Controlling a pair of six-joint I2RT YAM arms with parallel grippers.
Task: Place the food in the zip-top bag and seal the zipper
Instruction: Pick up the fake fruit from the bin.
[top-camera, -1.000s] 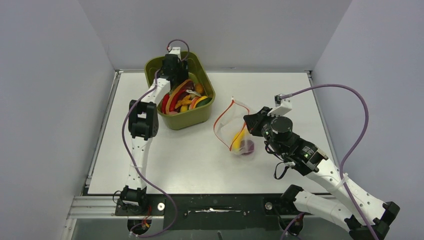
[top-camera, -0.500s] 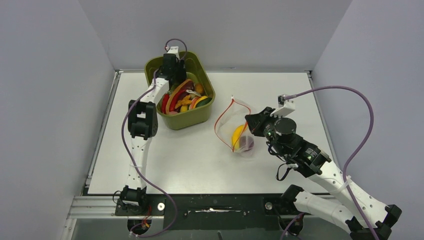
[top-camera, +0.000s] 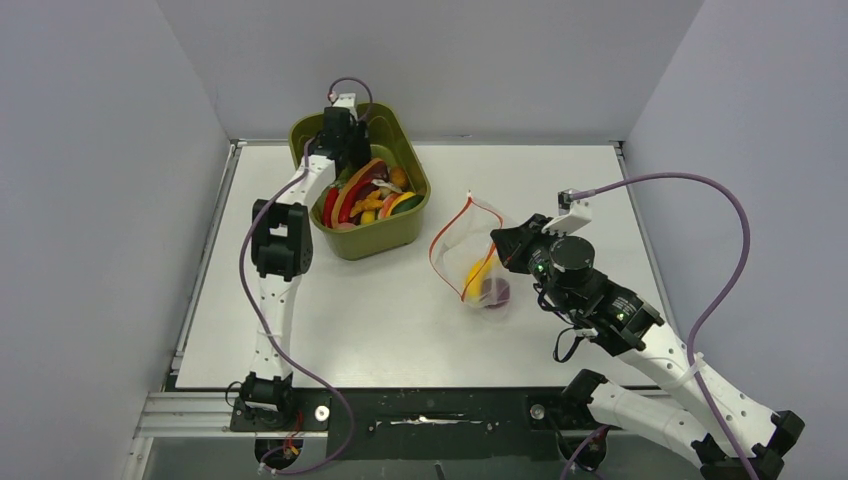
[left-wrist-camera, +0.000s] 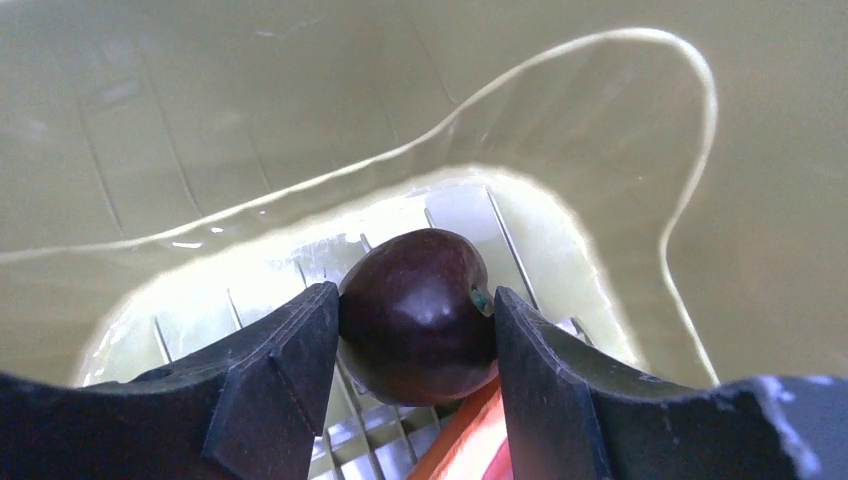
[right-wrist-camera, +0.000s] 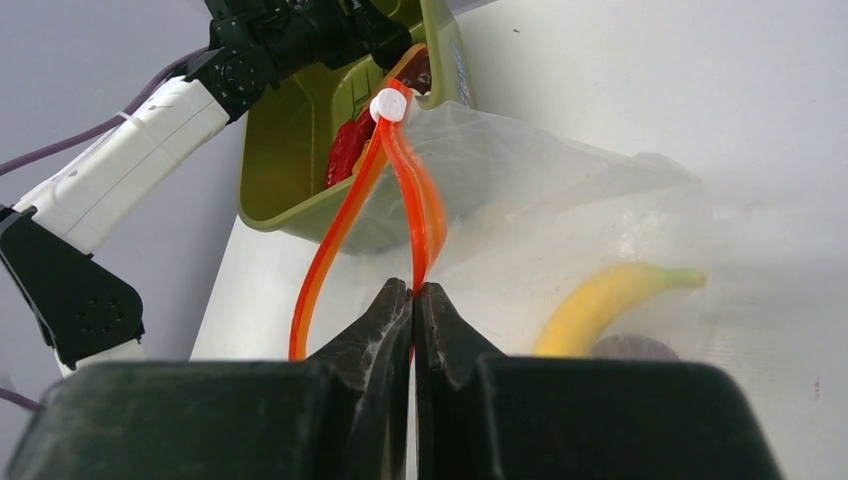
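Deep in the olive-green bin (top-camera: 381, 238), my left gripper (top-camera: 339, 140) is shut on a dark purple round fruit (left-wrist-camera: 420, 315); both fingers (left-wrist-camera: 285, 360) press its sides above the ribbed floor. More food (top-camera: 366, 195) fills the bin: red peppers, orange and green slices. The clear zip-top bag (top-camera: 470, 255) stands mid-table, mouth open toward the bin, with a yellow banana (top-camera: 478, 272) and a purple piece (top-camera: 494, 291) inside. My right gripper (right-wrist-camera: 413, 295) is shut on the bag's red-orange zipper (right-wrist-camera: 405, 190), which ends at a white slider (right-wrist-camera: 388, 104).
The bin (right-wrist-camera: 290, 160) stands at the table's back left, a short gap from the bag's mouth. An orange-red slice (left-wrist-camera: 470, 440) lies just under the held fruit. The left arm (right-wrist-camera: 130, 150) reaches over the bin's left rim.
The left gripper's jaws have narrowed onto the dark round fruit. The right arm shifted slightly, and the bag's mouth moved a little with it.
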